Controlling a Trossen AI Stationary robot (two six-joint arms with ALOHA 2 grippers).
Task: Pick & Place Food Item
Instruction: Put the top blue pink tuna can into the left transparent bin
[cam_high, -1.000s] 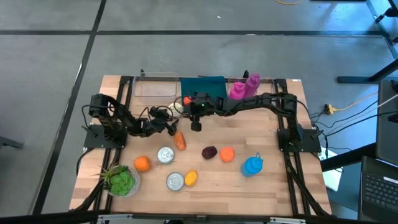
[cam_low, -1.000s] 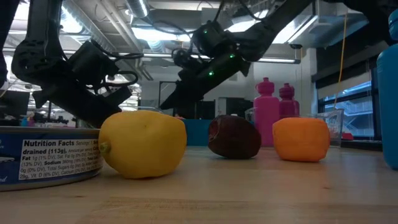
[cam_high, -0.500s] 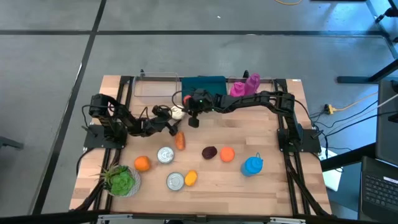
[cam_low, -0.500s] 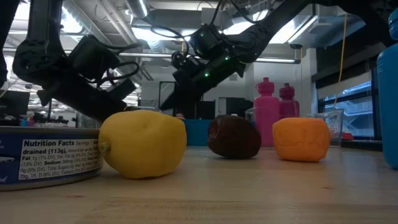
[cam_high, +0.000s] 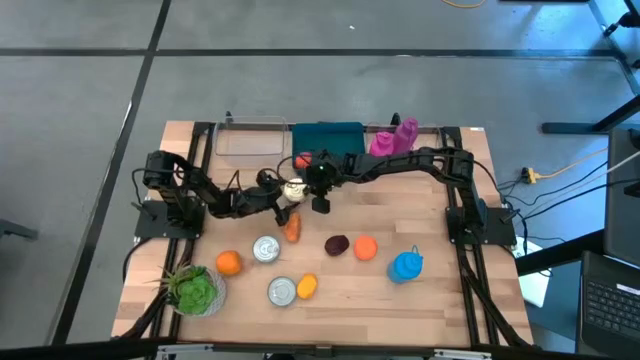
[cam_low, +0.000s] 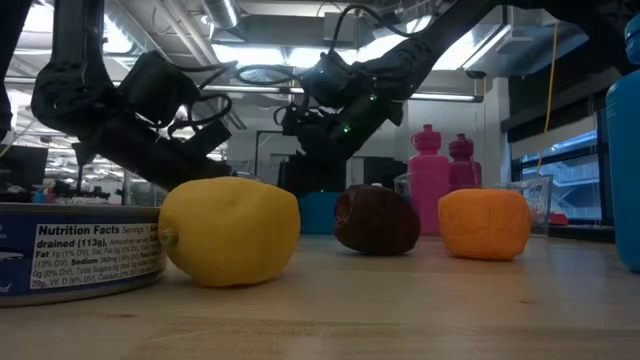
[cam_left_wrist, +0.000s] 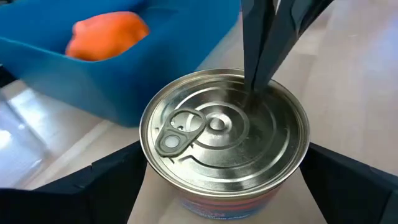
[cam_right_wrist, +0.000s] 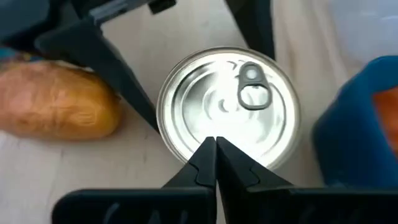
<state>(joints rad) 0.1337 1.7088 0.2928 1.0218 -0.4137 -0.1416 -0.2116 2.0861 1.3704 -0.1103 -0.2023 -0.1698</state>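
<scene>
A silver can with a pull-tab lid stands upright near the blue bin, left of the table's middle. My left gripper reaches in from the table's left, one finger on each side of the can. My right gripper is shut and comes down from the right onto the can's lid. An orange food item lies in the blue bin. A brown bread roll lies on the table beside the can. My left gripper has the can's side wall between its two widely spread fingers, coming nearly level from the table's left. The can sits upright; whether its base is on the table I cannot tell. My right gripper's shut fingertips touch the can's lid right of its centre, slanting down from the table's right.
Near the front edge lie a plum, an orange, a lemon, another orange, two more cans, a blue bottle and a lettuce. Pink bottles and a clear box stand at the back.
My left gripper has gone a little toward the table's right and near edge with the can and has turned at the wrist. My right gripper has tipped downward over the can's lid.
</scene>
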